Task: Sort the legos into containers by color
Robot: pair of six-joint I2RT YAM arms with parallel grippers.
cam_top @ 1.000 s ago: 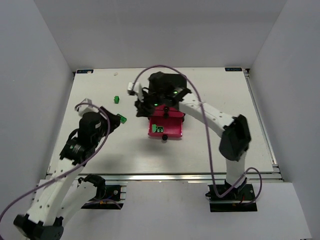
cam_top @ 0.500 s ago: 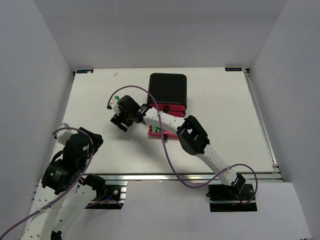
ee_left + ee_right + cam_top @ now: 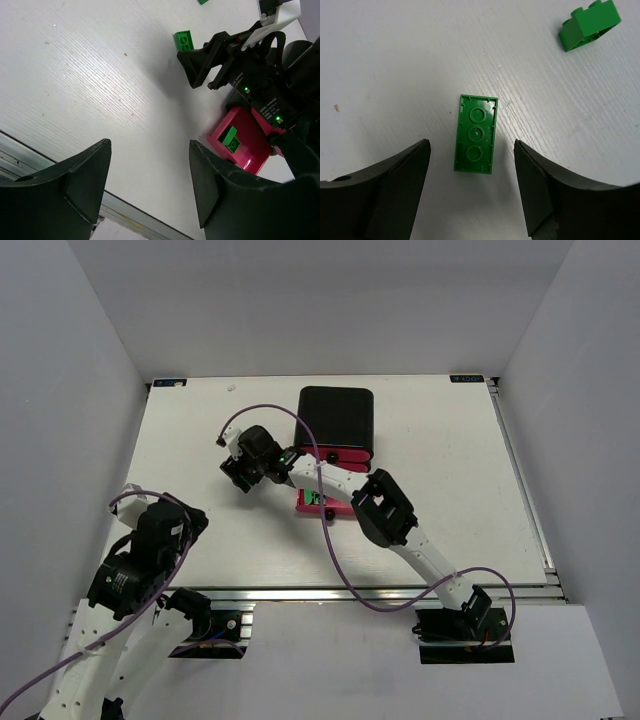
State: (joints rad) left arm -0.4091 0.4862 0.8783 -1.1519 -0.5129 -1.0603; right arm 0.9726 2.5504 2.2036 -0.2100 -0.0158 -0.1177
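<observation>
Nearest the base edge, the left gripper (image 3: pixel 150 180) hangs above the white table (image 3: pixel 450 440) with its fingers spread wide and nothing between them. It stands well apart from the work further in. The right arm reaches across to the left half of the table, trailing a purple cable (image 3: pixel 330 550). The right gripper (image 3: pixel 470 145) points down with its fingers spread. A green brick (image 3: pixel 476 134) lies flat on the table between the two fingers, hollow underside up and long axis running away from the wrist. Bare table shows on both sides of it, and neither finger touches it. A second green brick (image 3: pixel 589 25) lies beyond and to the right in the wrist view, studs visible, tilted, apart from the first. To the right of the right gripper in the overhead view, the lowest pink drawer (image 3: pixel 245 155) stands pulled out from its stack, and two stowed green bricks rest inside it. Behind it the black casing (image 3: pixel 337 415) sits toward the far side of the table. The upper pink drawer fronts (image 3: pixel 345 453) are pushed in, and a black knob (image 3: pixel 333 457) shows on them.
</observation>
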